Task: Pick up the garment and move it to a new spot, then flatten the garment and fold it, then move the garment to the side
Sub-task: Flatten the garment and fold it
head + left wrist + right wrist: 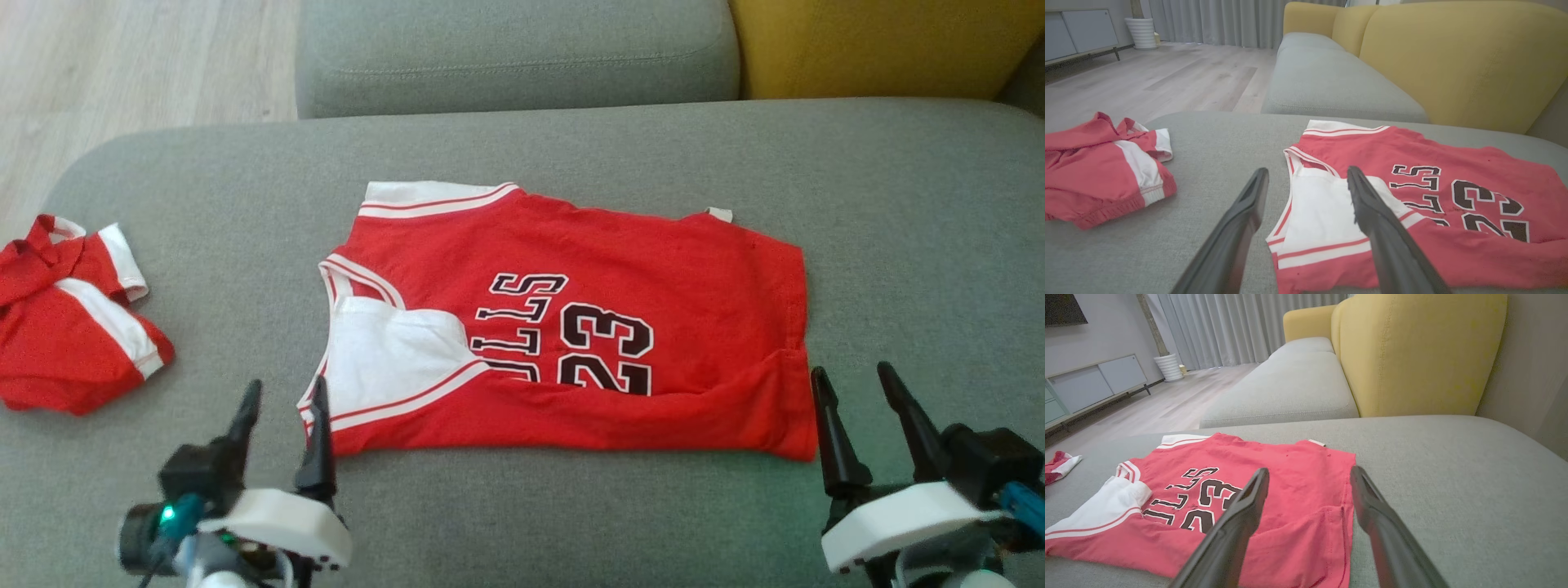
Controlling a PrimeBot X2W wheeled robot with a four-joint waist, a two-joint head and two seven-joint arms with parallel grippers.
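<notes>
The garment (588, 327), a red jersey with white trim and black "23" lettering, lies on the grey cushion (571, 523) with its near long edge folded over. It also shows in the left wrist view as the jersey (1412, 212) and in the right wrist view as the jersey (1216, 498). My left gripper (283, 392) stands open at the jersey's near left corner, just above the cushion. At the near right corner my right gripper (855, 377) is open too. Neither holds anything.
A second red and white garment (69, 327) lies crumpled at the cushion's left edge, with wooden floor (122, 73) beyond. Behind the cushion stand a grey seat (514, 57) and a yellow backrest (882, 41).
</notes>
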